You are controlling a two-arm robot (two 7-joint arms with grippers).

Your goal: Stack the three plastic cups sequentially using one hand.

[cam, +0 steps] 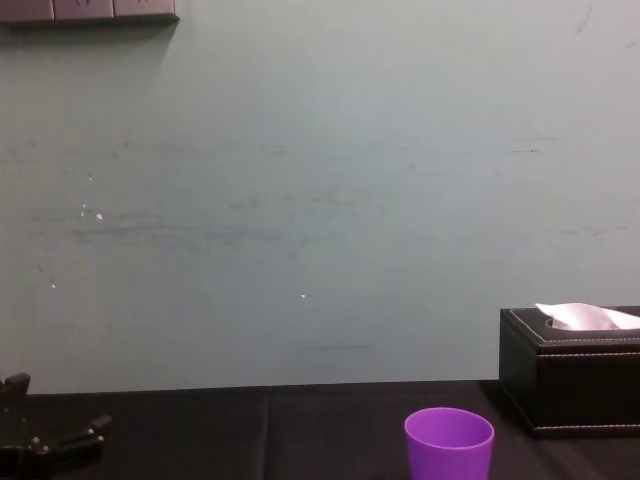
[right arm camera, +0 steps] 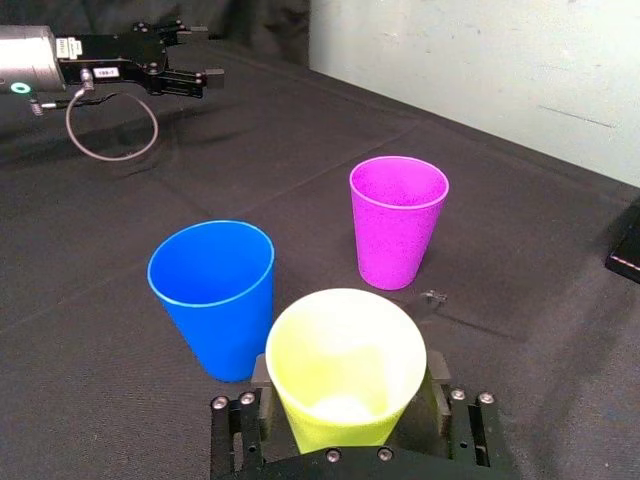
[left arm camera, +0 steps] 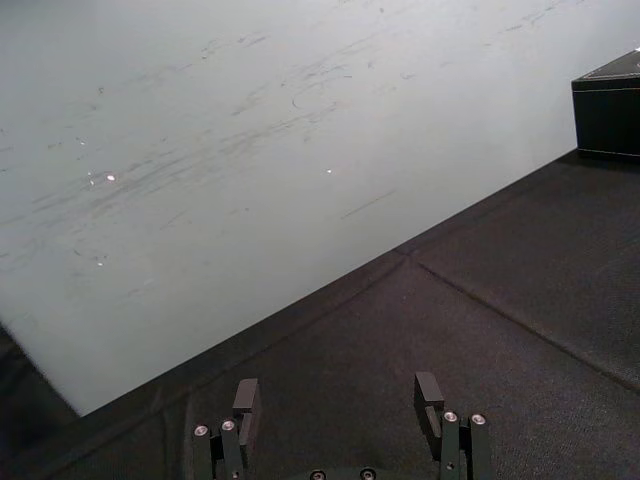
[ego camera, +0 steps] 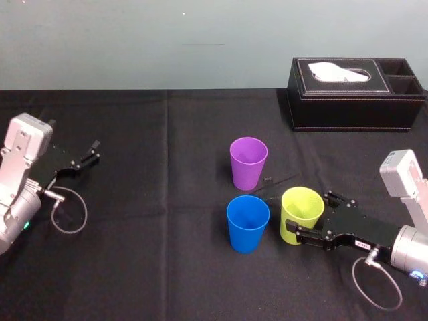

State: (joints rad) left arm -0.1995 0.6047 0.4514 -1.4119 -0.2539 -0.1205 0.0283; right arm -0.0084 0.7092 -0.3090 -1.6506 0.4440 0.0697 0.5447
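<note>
You see a plain purple cup (ego camera: 249, 162), a blue cup (ego camera: 247, 223) at its 6 o'clock, a lime cup (ego camera: 301, 214), and a black, white-stitched tissue box (ego camera: 354, 100)

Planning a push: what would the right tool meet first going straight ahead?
Likely the blue cup; the right tool, around the lime cup, aims roughly at it, though depth is unclear.

My arms (ego camera: 13, 200) silver-grey with grey-white blocks (ego camera: 27, 137), my left gripper (ego camera: 92, 152) and right gripper (ego camera: 313, 215) black, small white labels (ego camera: 363, 245), looped grey cables (ego camera: 69, 215), silver screw heads (right arm camera: 247, 398)
</note>
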